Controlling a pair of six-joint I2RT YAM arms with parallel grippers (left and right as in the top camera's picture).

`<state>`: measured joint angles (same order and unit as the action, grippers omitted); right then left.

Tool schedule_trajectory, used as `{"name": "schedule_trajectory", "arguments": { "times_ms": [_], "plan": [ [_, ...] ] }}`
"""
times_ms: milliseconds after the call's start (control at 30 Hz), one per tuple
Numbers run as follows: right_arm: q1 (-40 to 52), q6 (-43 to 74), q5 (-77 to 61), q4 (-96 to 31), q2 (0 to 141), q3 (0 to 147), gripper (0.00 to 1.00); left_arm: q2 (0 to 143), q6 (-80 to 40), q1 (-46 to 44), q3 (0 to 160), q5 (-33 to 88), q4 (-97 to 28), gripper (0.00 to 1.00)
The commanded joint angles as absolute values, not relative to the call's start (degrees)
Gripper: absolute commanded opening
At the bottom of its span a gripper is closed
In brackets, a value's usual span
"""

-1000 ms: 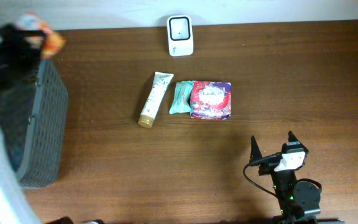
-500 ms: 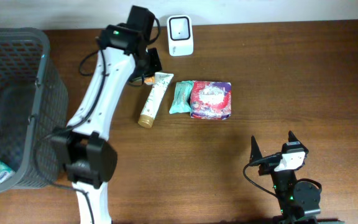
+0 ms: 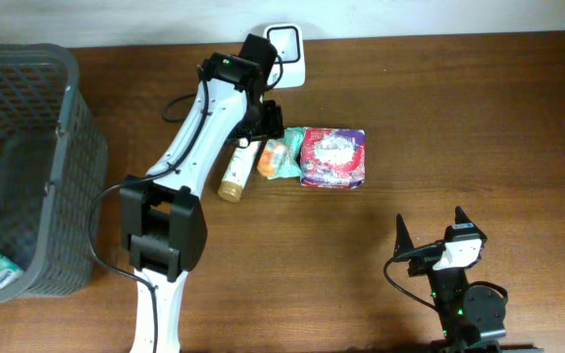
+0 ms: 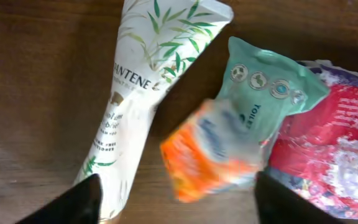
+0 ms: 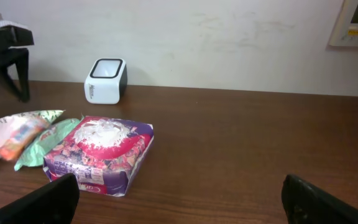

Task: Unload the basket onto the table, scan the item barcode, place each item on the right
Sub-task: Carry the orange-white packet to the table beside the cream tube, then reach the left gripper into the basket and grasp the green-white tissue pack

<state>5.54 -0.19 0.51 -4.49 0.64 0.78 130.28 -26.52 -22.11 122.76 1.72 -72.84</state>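
Now the left gripper (image 3: 263, 123) is standing with its jaws spread, hovering above the row of goods at the table's (image 3: 459, 118) centre. Half a second ago it was pinching the orange packet (image 4: 213, 152) beside the scanner (image 3: 284, 42). That packet is now leaving the jaws, smeared by motion in the left wrist view. It is dropping onto the 9 o'clock edge of the teal pouch (image 4: 263, 93), just beside the tube (image 4: 138, 93).

As a judgement, the release is closing this item's handling and adding it to the row. Whether its barcode was read cannot be told. The scanner is sitting at 12 o'clock of the row, near the arm. One more small item is lying in the basket (image 3: 77, 147) at 9 o'clock, so more fetching is probably remaining.

The right gripper (image 3: 430, 221) is idling at 5 o'clock, jaws spread and holding nothing.

Materials and shapes:
- Orange packet: glossy crinkled film, small, soft and light.
- Teal pouch: matte flexible film with a sealed top edge.
- Tube: smooth white plastic with a leaf print, tapering to a flat crimp, lying on its side.
- Red and purple pack (image 5: 98, 152): a boxy block wrapped in shiny wrinkled film.
- Scanner: a rigid white housing with a dark window.
- Basket: grey plastic mesh.
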Motion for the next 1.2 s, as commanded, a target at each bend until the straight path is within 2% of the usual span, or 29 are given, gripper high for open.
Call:
{"name": "schedule_trajectory", "arguments": {
  "times_ms": [0, 167, 200, 233, 267, 333, 467, 667, 767, 1000, 1033, 1167],
  "plan": [
    [5.2, -0.2, 0.6, -4.7, 0.4, 0.3, 0.99, 130.7, -21.3, -22.0, 124.3, 2.0, -73.5, 0.79],
    [5.2, -0.2, 0.6, -4.7, 0.4, 0.3, 0.99, 130.5, -18.1, -17.8, 148.4, 1.5, -87.3, 0.82],
    [5.2, -0.2, 0.6, -4.7, 0.4, 0.3, 0.99, 130.5, -18.1, -15.9, 155.4, 1.5, -90.8, 0.93],
    [5.2, -0.2, 0.6, -4.7, 0.4, 0.3, 0.99, 130.5, -18.1, -12.9, 164.7, 1.5, -95.6, 0.99],
    [5.2, -0.2, 0.6, -4.7, 0.4, 0.3, 0.99, 130.4, -16.4, -10.5, 170.1, 2.3, -96.7, 0.99],
    [5.2, -0.2, 0.6, -4.7, 0.4, 0.3, 0.99, 127.9, -13.8, -4.7, 175.2, 3.9, -96.7, 0.99],
    [5.2, -0.2, 0.6, -4.7, 0.4, 0.3, 0.99, 120.8, -13.1, 5.9, 175.3, 3.8, -96.7, 0.99],
    [5.2, -0.2, 0.6, -4.7, 0.4, 0.3, 0.99, 104.0, -13.2, 29.4, 156.4, 3.6, -96.7, 0.99],
    [5.2, -0.2, 0.6, -4.7, 0.4, 0.3, 0.99, 102.5, -13.2, 38.3, 145.0, -1.2, -96.3, 0.99],
    [5.2, -0.2, 0.6, -4.7, 0.4, 0.3, 0.99, 105.3, -13.2, 42.6, 118.5, -8.9, -86.5, 0.99],
    [5.2, -0.2, 0.6, -4.7, 0.4, 0.3, 0.99, 105.3, -13.2, 42.6, 113.0, -10.0, -83.8, 0.96],
    [5.2, -0.2, 0.6, -4.7, 0.4, 0.3, 0.99, 105.3, -17.2, 42.6, 96.6, -20.0, -75.6, 0.95]
  ]
}}
